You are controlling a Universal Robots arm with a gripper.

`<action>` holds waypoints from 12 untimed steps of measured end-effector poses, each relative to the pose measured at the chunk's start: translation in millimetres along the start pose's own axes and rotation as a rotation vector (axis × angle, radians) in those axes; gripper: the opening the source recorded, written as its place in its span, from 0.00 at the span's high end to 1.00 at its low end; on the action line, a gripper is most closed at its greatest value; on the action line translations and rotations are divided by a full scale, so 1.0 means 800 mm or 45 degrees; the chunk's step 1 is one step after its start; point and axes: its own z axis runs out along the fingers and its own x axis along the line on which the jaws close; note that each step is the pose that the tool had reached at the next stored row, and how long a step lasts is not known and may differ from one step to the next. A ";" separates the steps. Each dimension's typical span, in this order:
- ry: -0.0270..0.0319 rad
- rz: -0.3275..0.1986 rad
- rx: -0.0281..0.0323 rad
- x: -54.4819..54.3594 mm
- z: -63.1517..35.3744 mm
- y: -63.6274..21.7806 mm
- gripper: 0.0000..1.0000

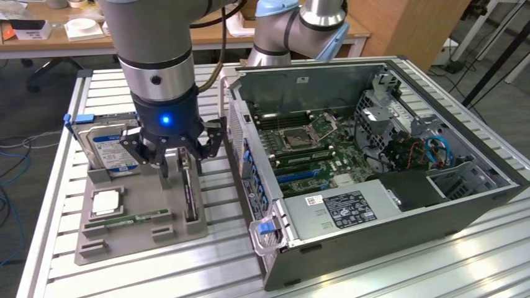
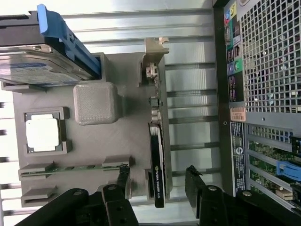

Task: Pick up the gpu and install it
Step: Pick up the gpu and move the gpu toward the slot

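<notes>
Wrist view: spread fingers [image 2: 194, 182] flank the gpu [image 2: 158, 181] standing on edge; exterior view: open computer [image 1: 348, 254] on slatted metal table [image 1: 463, 267], wooden desk [image 1: 49, 45] behind.

The gripper [image 2: 157, 170] hangs over a gray tray [image 2: 94, 150] with its 2 black fingers [image 2: 123, 181] spread wide, 1 on each side of the gpu [image 2: 157, 146], neither touching it. The gpu stands on its long edge in a slot along the tray's border, white lettering on the black part nearest the fingers. The tray also holds a square silver chip [image 2: 43, 133] in its pocket, a narrow green memory stick [image 2: 77, 166] just beside it, a rounded gray block [image 2: 95, 102], and a hard drive [image 2: 33, 68] in a blue-handled carrier. Beyond the gpu, across the slatted metal table [image 2: 188, 28], stands a computer case [image 2: 268, 56] with a mesh panel
</notes>
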 end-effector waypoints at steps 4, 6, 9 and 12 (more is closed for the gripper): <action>-0.0001 0.000 0.0000 0.000 0.004 0.000 0.41; -0.0002 0.000 -0.0001 0.000 0.005 0.000 0.41; -0.0001 0.000 0.0000 0.000 0.009 0.000 0.41; -0.0002 0.000 0.0000 0.001 0.011 -0.001 0.41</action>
